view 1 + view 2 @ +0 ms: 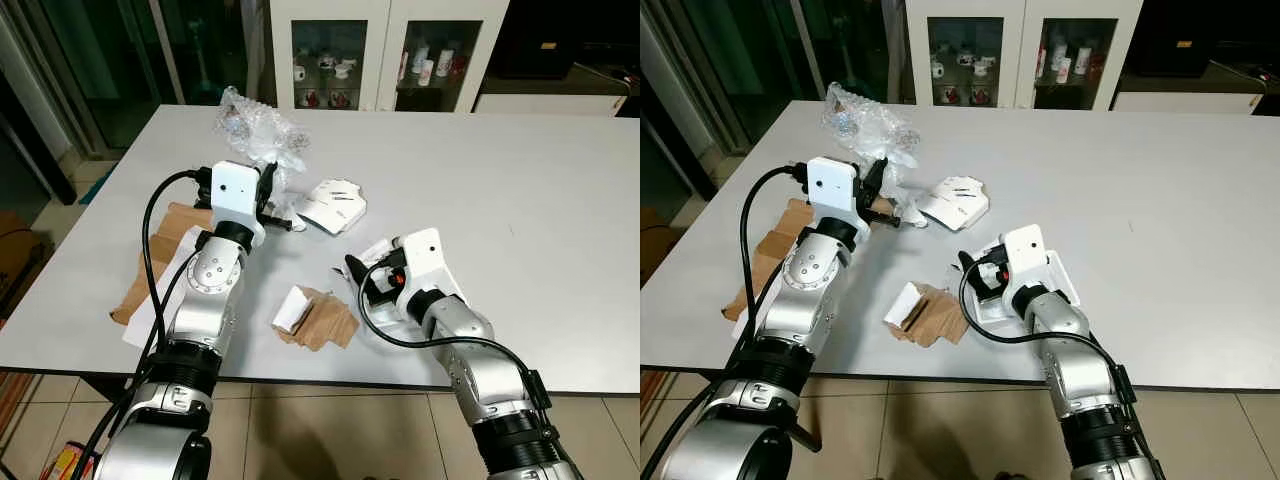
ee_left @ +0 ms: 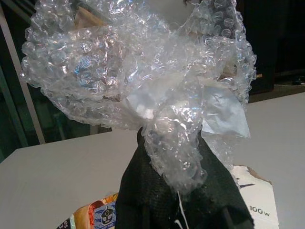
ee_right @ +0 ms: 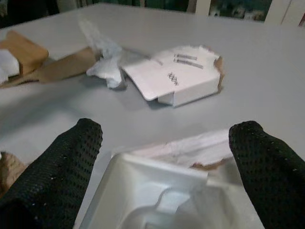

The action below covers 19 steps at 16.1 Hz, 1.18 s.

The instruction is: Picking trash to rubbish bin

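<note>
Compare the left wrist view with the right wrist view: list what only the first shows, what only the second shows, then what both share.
Left wrist view alone: the bubble wrap bunched and pinched in the left gripper, its black fingers closed on the plastic, and an orange printed wrapper low beside them.

Right wrist view alone: the right gripper with fingers spread wide over a white moulded tray, plus brown paper scraps and crumpled white tissue.

Both: the grey table and the torn white box printed 100w.
</note>
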{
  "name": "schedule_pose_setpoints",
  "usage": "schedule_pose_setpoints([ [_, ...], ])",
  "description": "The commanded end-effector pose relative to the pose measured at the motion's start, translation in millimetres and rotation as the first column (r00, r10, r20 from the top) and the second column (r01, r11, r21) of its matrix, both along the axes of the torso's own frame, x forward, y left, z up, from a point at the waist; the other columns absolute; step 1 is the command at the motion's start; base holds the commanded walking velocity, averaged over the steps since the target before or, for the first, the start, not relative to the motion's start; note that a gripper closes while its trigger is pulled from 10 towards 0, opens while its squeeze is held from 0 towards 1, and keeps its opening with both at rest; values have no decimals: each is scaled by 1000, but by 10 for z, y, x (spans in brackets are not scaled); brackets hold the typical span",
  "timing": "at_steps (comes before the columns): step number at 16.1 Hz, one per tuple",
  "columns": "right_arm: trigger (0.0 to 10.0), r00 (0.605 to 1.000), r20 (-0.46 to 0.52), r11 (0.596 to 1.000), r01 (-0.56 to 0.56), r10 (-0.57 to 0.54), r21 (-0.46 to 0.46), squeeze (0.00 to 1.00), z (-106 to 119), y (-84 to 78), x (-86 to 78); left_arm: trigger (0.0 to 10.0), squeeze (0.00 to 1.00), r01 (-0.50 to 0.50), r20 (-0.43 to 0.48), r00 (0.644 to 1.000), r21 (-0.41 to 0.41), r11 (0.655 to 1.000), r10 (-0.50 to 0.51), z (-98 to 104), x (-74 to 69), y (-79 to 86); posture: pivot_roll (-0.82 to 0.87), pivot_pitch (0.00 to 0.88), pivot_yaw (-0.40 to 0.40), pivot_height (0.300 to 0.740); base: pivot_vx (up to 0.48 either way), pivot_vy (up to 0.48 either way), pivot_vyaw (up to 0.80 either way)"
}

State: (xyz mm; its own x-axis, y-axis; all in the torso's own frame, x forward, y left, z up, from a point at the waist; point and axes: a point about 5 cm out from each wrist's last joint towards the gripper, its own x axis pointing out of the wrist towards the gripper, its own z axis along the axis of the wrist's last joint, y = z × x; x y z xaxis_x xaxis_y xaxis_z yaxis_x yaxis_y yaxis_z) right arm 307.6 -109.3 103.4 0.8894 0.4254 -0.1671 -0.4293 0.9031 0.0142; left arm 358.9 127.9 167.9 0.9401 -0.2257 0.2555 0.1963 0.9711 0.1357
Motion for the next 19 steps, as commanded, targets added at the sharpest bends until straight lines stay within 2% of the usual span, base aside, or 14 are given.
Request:
schedule_pose_setpoints([
  [1, 10000, 1000, -19, 1000, -18, 18, -8, 1000, -20, 12, -31, 10000, 0, 11, -13, 1000, 10, 1000, -10, -11, 4, -17, 18, 0, 0, 740, 0, 0, 0],
  [4, 10000, 998, -54, 999, -22, 19, -46, 1000, -31, -4, -57, 10000, 0, 14, -16, 1000, 12, 1000, -14, -16, 1, -20, 16, 1, -2, 740, 0, 0, 0],
  [5, 10000, 996, -81, 997, -44, 38, -67, 0, -52, 1, -87, 10000, 0, 16, -18, 1000, 12, 1000, -16, -21, -1, -25, 14, 3, -4, 740, 0, 0, 0],
  [8, 10000, 992, -121, 996, -40, 30, -82, 0, -83, -10, -111, 10000, 0, 21, -22, 1000, 9, 1000, -20, -33, -4, -43, 12, 3, -6, 740, 0, 0, 0],
  [13, 10000, 974, -225, 994, -2, -22, -107, 0, -284, -78, -122, 10000, 0, 21, -29, 999, 10, 1000, -20, -49, -12, -49, 19, 3, -11, 740, 0, 0, 0],
  [19, 10000, 953, -295, 990, 32, -73, -140, 0, -445, -135, -95, 10000, 0, 31, -42, 999, 20, 999, -30, -68, -14, -72, 21, 0, -9, 740, 0, 0, 0],
])
